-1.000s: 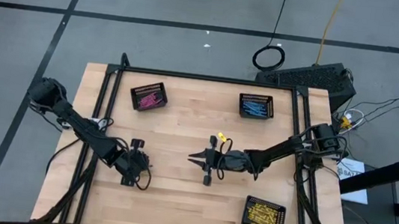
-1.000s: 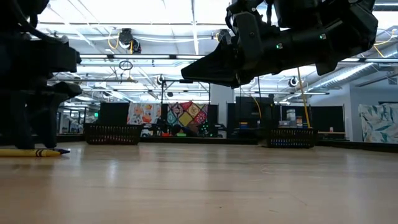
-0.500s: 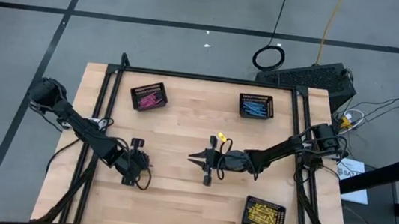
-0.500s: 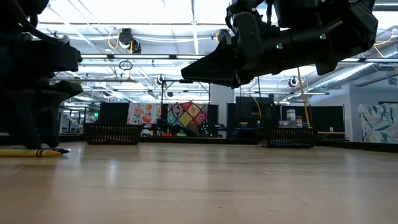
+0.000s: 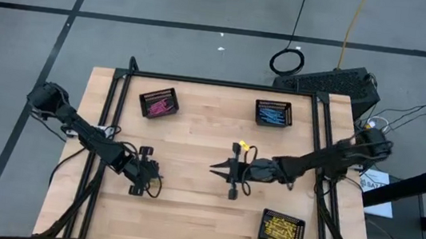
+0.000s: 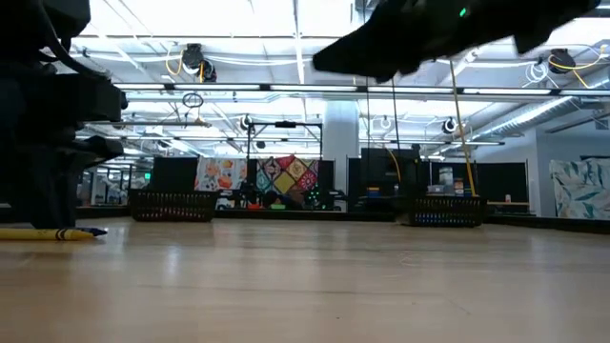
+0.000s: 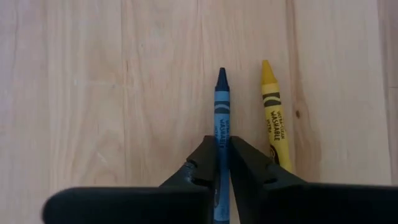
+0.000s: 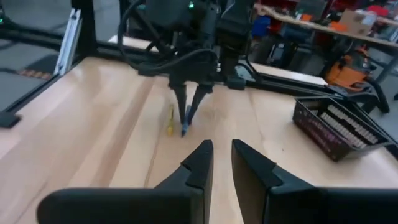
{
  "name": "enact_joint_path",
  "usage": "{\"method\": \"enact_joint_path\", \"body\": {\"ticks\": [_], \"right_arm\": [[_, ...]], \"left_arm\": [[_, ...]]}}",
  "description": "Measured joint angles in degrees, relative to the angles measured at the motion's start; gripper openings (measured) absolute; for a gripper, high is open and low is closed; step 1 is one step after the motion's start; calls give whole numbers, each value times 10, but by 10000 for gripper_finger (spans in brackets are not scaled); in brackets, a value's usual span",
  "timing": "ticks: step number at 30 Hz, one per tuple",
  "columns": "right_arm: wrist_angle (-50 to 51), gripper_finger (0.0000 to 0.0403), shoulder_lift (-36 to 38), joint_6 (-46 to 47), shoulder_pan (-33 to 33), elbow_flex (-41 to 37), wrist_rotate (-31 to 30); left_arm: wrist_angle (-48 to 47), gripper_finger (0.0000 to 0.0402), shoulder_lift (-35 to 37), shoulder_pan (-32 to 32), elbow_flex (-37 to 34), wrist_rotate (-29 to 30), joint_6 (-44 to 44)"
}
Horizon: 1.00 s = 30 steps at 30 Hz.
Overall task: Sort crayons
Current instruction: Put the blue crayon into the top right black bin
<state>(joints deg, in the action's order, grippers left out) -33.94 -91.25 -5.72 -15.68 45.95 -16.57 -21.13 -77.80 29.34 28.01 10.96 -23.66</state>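
A blue crayon (image 7: 221, 106) and a yellow crayon (image 7: 273, 118) lie side by side on the wooden table (image 5: 195, 134), near its left front. My left gripper (image 7: 222, 142) points steeply down there, shut on the blue crayon; the high view shows this gripper (image 5: 140, 177) too. In the low view the yellow crayon (image 6: 43, 232) lies flat at the far left. My right gripper (image 8: 222, 146) hangs over the table's middle (image 5: 214, 168), high above the wood, pointing toward the left gripper. A narrow gap shows between its fingers, with nothing in it. My left gripper pinches the blue crayon's two long sides (image 7: 222, 132) between its two fingers, on the label and well back from the pointed tip. The fingers come from above, slanting steeply down. The crayon lies flat on the table, and its rear part shows between and beyond the fingers.
Three black mesh baskets stand on the table: one with pink crayons (image 5: 158, 103) at the far left, one with blue crayons (image 5: 273, 113) at the far right, one with yellow crayons (image 5: 282, 229) at the near right. Bare wood lies between them.
My right gripper has risen and drawn back a little toward the table's right edge, staying empty. The crayons lie where they were.
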Motion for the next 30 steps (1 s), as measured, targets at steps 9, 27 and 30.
{"method": "enact_joint_path", "body": {"ticks": [9, 27, 30], "right_arm": [[182, 43, 100, 46, -36, 0, -147], [-160, 131, -142, 165, 0, 0, -25], [-191, 162, -135, 114, 0, 0, -25]], "left_arm": [[52, 7, -3, -17, 17, 39, 5], [510, 7, 0, -71, 10, 165, 221], [572, 7, 0, -83, 8, 165, 260]]}}
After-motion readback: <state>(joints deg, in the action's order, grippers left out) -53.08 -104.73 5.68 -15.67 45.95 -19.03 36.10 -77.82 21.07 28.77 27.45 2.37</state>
